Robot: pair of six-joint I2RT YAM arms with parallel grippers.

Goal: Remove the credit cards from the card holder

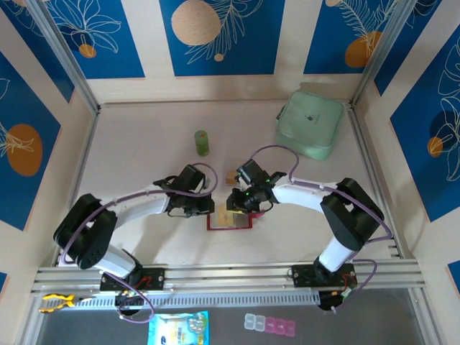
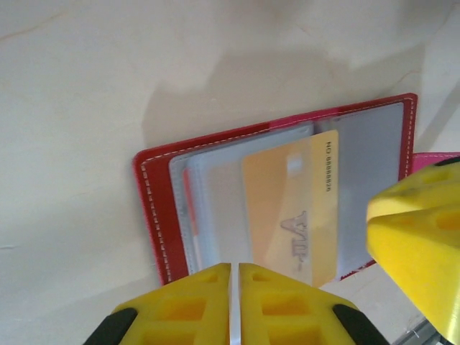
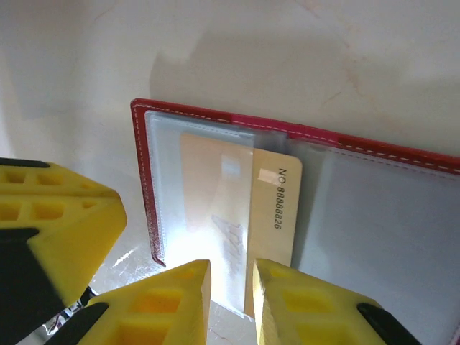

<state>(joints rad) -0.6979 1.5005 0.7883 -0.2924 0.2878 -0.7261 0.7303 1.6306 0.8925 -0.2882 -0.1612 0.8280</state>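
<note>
The red card holder (image 1: 230,225) lies open and flat on the table between both arms, its clear pockets facing up (image 2: 154,208) (image 3: 140,165). An orange-yellow credit card (image 2: 291,208) (image 3: 277,208) sticks partway out of a clear pocket, its printed number uncovered. My left gripper (image 1: 210,205) (image 2: 234,267) is shut, its tips at the holder's near edge over the clear pockets. My right gripper (image 1: 236,201) (image 3: 230,269) is narrowly open, and the card's long edge and the pocket's edge show in the gap. A small pale-orange card (image 1: 231,176) lies on the table just beyond the holder.
A green cylinder (image 1: 202,142) stands behind the left gripper. A large mint-green pouch (image 1: 310,123) sits at the back right. The two grippers are close together: the right one's finger (image 2: 420,230) shows in the left wrist view, the left one's finger (image 3: 50,223) in the right wrist view.
</note>
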